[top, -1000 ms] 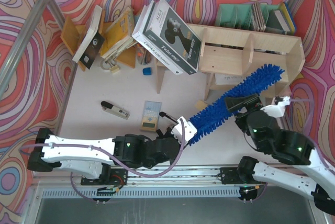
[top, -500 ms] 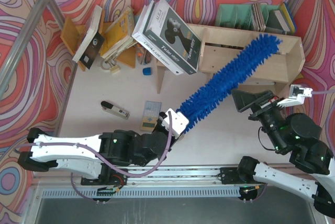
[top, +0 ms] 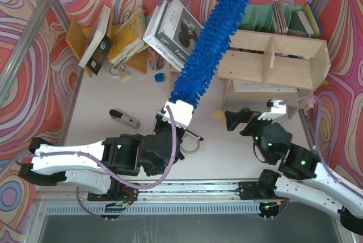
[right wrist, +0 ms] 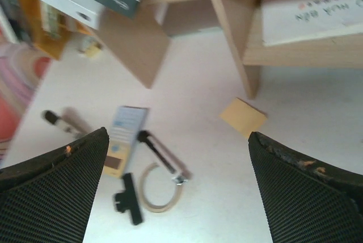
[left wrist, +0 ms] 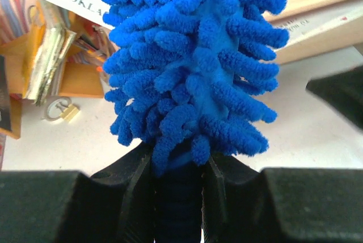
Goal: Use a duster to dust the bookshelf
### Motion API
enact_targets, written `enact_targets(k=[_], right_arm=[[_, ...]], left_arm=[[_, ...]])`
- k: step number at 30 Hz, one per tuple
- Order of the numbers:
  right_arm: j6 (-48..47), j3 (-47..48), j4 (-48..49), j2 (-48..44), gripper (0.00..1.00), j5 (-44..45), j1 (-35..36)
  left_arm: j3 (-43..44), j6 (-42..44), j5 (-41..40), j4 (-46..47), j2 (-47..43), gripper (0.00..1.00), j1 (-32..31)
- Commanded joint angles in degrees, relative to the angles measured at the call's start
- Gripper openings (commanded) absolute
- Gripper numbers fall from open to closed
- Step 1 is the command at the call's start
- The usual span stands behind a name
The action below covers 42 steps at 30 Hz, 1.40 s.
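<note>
Duster point(top: 210, 41) clamped by its handle in our left gripper point(top: 177, 113), head running toward one o'clock over the left end of the bookshelf point(top: 295, 64). Shelf boards lie at three o'clock from the head, so we judge a rightward sweep comes next. Right gripper point(top: 238, 121) gapes empty, nearer the shelf.

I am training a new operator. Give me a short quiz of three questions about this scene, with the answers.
1. True or false: the left fingers are shut on the duster.
2. The right fingers are: A open, holding nothing; B shut on a book; C gripping the duster.
3. Fill the gap: the printed white sheet lies on a shelf of the ____.
Key: 1 true; 2 A; 3 bookshelf.
</note>
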Motion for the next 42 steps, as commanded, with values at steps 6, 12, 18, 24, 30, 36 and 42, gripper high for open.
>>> enact_targets(k=[6, 12, 18, 24, 30, 36, 42], right_arm=[[-6.4, -10.0, 8.5, 5.9, 0.99, 13.8, 0.3], [-9.5, -16.5, 14.9, 4.9, 0.99, 11.8, 0.2], [-9.0, -16.8, 14.3, 2.5, 0.99, 12.5, 0.2], [-8.2, -17.3, 13.9, 1.1, 0.99, 13.0, 0.3], [-7.3, -16.9, 12.3, 1.4, 0.99, 15.5, 0.3], [-8.1, -17.1, 12.9, 2.5, 0.99, 17.3, 0.3], [-7.5, -16.1, 12.1, 5.3, 0.99, 17.8, 0.2]], left_arm=[[14.6, -2.3, -8.1, -11.3, 8.0, 0.0, 1.8], [26.6, -12.9, -4.4, -27.3, 13.8, 0.0, 5.5], [38.5, -20.4, -0.5, -42.4, 19.8, 0.0, 9.0], [49.6, -26.3, 1.6, -57.3, 26.1, 0.0, 10.3], [50.9, -34.3, 5.8, -70.4, 27.1, 0.0, 11.7], [49.6, -38.8, 8.8, -76.7, 24.5, 0.0, 11.7], [47.1, -39.1, 10.9, -76.7, 23.6, 0.0, 11.7]])
